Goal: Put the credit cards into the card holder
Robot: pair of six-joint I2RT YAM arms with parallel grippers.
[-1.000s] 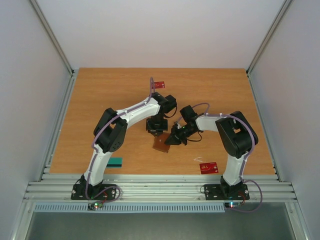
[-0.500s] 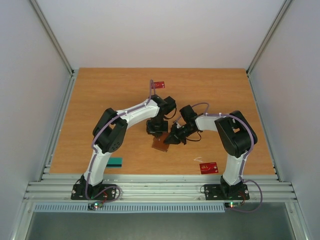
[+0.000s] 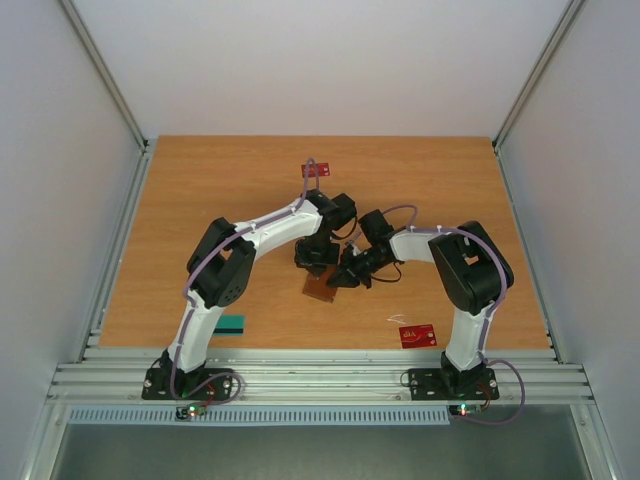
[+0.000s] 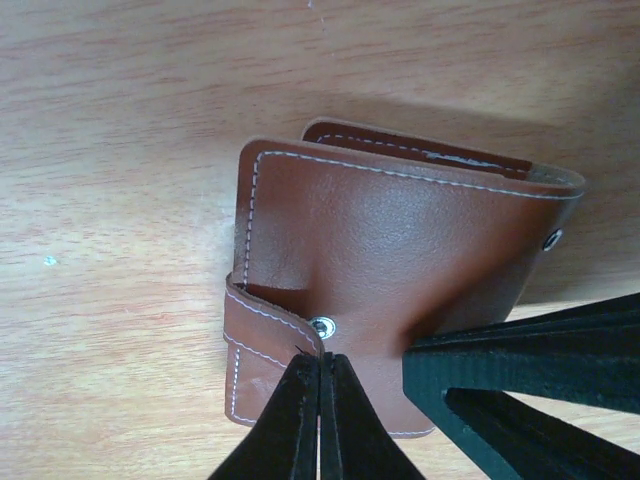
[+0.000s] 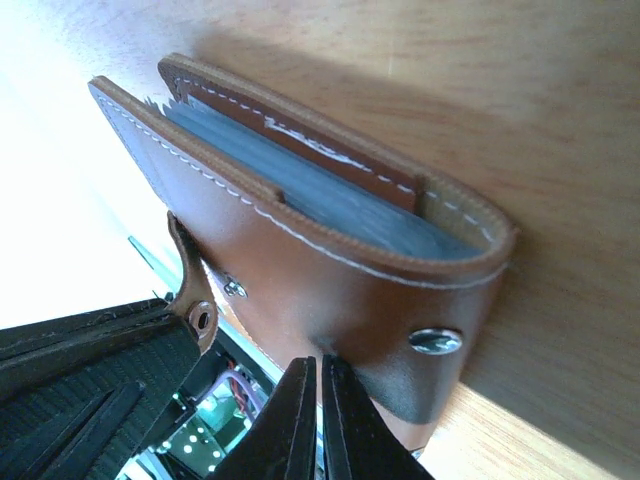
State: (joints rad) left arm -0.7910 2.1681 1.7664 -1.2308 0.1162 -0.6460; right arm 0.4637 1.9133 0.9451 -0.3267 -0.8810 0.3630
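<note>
- The left pincer [image 4: 319,365] is closed to a sliver, pinching the edge of the snap tab [image 4: 272,318] of the card holder [image 4: 400,240].
- The right pincer [image 5: 320,372] also has its fingers pressed together. Its tips sit against the lower edge of the holder's outer cover, and I cannot tell whether any leather lies between them.
- The card holder is brown leather with pale stitching, and it rests on the counter [image 3: 210,190] near the middle, between the two wrists.
- It gapes slightly along one side, showing the grey-blue lining [image 5: 330,195] inside the pocket.
- Loose cards lie well apart from the holder.
- The teal card [image 3: 232,323] lies by the left arm's lower link.
- The near red card [image 3: 417,335] lies close to the right arm's base.
- The far red card [image 3: 318,169] is toward the back, partly crossed by a cable.
- The counter is an orange-brown wood-grain board, bare apart from those items.
- Slotted aluminium rails [image 3: 320,378] run along the near edge, where both bases are bolted.
- Plain white walls [image 3: 320,60] close in the back and both sides, with metal struts in the corners.
</note>
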